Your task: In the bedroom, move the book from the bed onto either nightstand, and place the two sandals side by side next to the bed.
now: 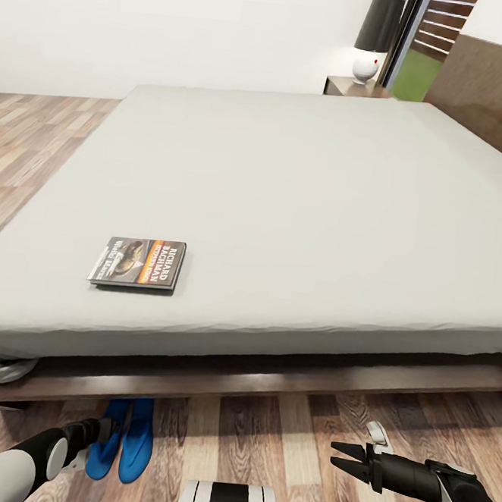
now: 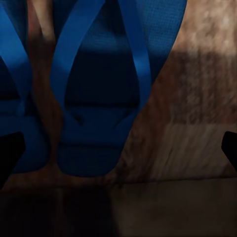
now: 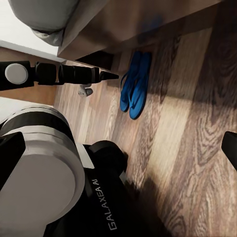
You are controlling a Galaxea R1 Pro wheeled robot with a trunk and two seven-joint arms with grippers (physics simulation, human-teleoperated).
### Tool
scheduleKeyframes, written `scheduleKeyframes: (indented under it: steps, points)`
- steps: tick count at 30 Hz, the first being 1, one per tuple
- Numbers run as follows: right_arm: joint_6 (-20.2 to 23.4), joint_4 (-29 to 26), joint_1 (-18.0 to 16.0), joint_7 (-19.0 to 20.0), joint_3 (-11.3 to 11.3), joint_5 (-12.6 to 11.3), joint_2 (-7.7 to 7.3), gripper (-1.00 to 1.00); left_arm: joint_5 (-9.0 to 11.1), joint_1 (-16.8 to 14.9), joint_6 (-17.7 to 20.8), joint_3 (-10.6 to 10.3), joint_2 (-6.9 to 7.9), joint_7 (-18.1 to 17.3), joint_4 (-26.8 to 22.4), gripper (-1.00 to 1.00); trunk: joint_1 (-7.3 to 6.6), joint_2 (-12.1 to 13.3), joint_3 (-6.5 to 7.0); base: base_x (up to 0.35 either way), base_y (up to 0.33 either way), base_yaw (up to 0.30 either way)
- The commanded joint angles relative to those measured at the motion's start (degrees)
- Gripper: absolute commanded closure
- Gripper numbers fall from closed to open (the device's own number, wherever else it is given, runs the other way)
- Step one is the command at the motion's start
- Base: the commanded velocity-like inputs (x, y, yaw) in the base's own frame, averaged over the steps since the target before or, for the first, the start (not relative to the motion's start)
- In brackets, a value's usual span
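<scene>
1. Left gripper hangs low at the near left, right over the sandals. Jaws spread, nothing between them: in the left wrist view both tips sit at the frame edges with the sandals lying flat on the floor.
2. Right gripper at the near right over bare floor, jaws spread, empty.
3. Sandals lie side by side, heels tucked partly under the bed frame. Risk: any left-arm lift or swing from here could clip a strap and skew the pair.
4. Book lies flat near the bed's near-left edge. Risk: it's thin and flat on a soft mattress, so the jaws could push it instead of getting under.
5. Nightstand at the far side, mostly cut off by the mattress; a lamp takes up part of its top.
6. Hidden: sandal heel ends, in shadow under the frame.
</scene>
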Motion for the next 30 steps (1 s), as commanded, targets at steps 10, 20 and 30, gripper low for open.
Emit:
scheduleKeyframes:
  steps: [10,20,30]
  points:
    - [0.61,0.0,-0.01,0.2,-0.03,-0.07,0.0,-1.0,-0.39,0.02,-0.36,0.08,0.03,-0.2,-0.14,-1.0,-0.14,0.05,1.07,0.0,0.0,0.0]
    - [0.67,0.0,-0.01,0.2,-0.03,-0.07,0.0,-1.0,-0.39,0.01,-0.44,0.1,0.01,-0.11,-0.1,-1.0,-0.14,0.05,1.07,0.0,0.0,0.0]
    - [0.71,0.0,-0.01,0.2,-0.03,-0.01,0.0,-1.0,-0.39,-0.03,-0.51,0.1,-0.05,-0.11,-0.05,-1.0,-0.14,0.05,1.07,0.0,0.0,0.0]
